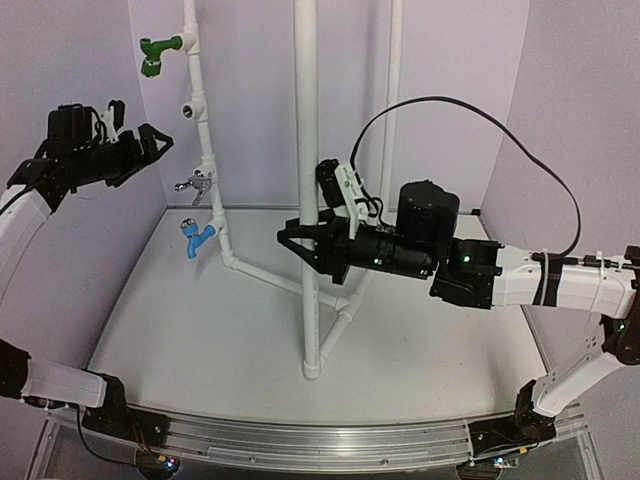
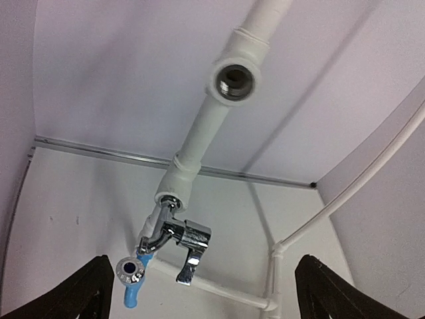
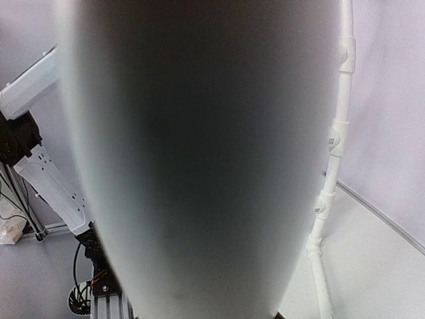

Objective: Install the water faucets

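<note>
Three taps sit on the thin white pipe (image 1: 206,140) that climbs the upper left of the overhead view. A green tap (image 1: 155,55) is at the top and a silver tap (image 1: 196,184) is lower down. A blue tap (image 1: 198,238) is just beneath the silver one, near the bench (image 1: 200,340). Between the green and silver ones a socket (image 1: 194,108) on the pipe faces outward, its mouth open.

At the far left of that view the left claw (image 1: 160,142) hangs in the air, about level with the stretch between the socket and the silver tap. It is well apart from the pipe and points toward it. Its jaws are spread wide and hold nothing. In the left wrist view its dark fingers (image 2: 80,292) show only in the two bottom corners. The silver tap (image 2: 182,239) and blue tap (image 2: 131,279) lie low in the frame between them, and the socket (image 2: 232,80) is above.

Near the centre of the overhead view the right claw (image 1: 296,250) sits right at the thick upright pole (image 1: 306,120), with dark finger parts showing on either side of it. The right wrist view is almost filled by that blurred white pole (image 3: 199,159), and only slivers of the fingers show there, at the bottom edge. I cannot tell whether this claw grips the pole or only straddles it.
</note>
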Controlling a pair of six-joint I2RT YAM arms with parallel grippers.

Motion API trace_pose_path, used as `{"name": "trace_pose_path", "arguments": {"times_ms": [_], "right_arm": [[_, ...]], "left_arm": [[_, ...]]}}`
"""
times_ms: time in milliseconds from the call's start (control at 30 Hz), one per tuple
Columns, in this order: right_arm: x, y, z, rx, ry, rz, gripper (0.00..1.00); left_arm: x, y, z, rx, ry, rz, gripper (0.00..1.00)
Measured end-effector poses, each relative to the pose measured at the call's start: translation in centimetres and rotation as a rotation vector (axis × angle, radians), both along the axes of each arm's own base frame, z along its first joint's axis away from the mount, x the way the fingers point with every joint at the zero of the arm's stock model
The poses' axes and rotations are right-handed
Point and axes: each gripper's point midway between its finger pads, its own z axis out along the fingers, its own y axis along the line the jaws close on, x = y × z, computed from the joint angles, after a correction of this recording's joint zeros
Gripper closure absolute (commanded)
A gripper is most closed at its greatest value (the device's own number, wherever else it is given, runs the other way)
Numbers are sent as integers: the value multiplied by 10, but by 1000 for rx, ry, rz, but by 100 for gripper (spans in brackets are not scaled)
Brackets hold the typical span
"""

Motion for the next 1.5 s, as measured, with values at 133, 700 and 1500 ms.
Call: {"name": "trace_pose_path", "arguments": {"times_ms": [133, 700, 1500], "right_arm": [[0, 0, 0, 0, 0, -1, 100], [3, 1, 1, 1, 2, -13, 100], [3, 2, 2, 4, 6, -13, 100]], "left_arm": [[32, 32, -39, -315, 121, -39, 5], [62, 1, -91, -844, 328, -347, 22], [93, -39, -116, -299, 329, -134, 94]]}}
